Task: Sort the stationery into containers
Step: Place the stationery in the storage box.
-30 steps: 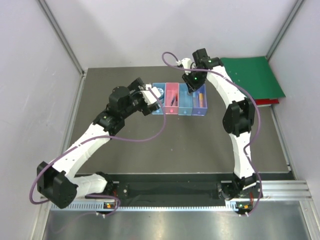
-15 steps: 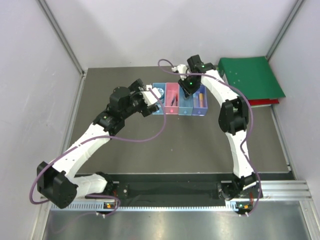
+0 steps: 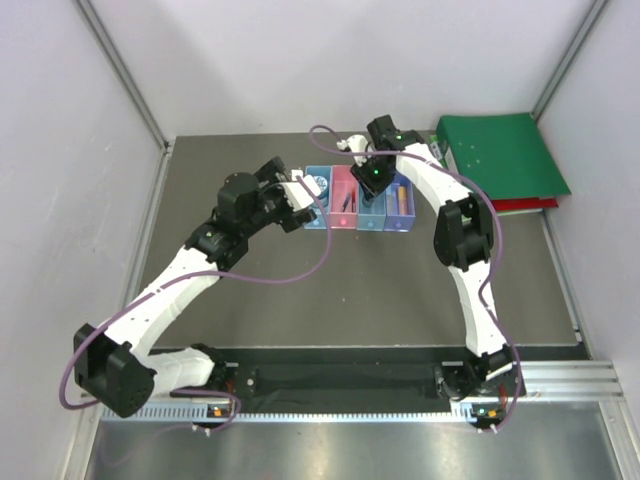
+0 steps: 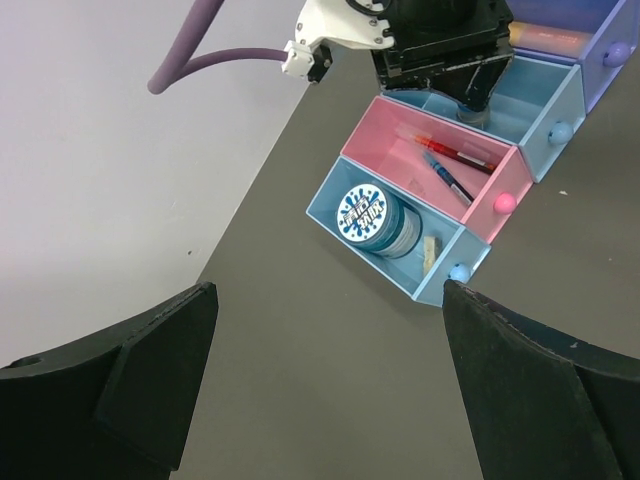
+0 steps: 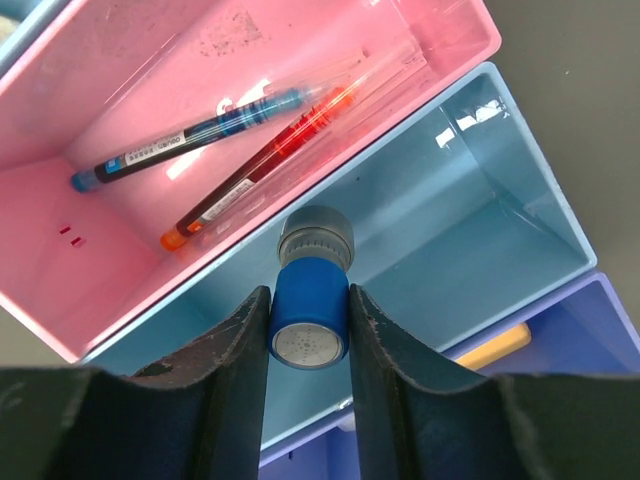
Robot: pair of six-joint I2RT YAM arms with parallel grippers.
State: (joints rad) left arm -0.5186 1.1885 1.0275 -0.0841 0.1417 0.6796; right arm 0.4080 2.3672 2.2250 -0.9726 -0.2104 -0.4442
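Item: blue cylinder (image 5: 310, 305), pinched in my R hand (image 5: 308, 330), over lt-blue bin (image 5: 480, 210), near pink bin (image 5: 100, 70) wall. Best: shift to 3 o'clock, lower inside, then release. L hand (image 4: 330, 390) spread.

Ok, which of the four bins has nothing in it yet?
The light-blue bin, between the pink bin and the purple bin: its floor shows bare; the others hold items. The right fingers hold the small blue cylinder above it.

Illegible print on round blue disc (image 4: 362, 212)
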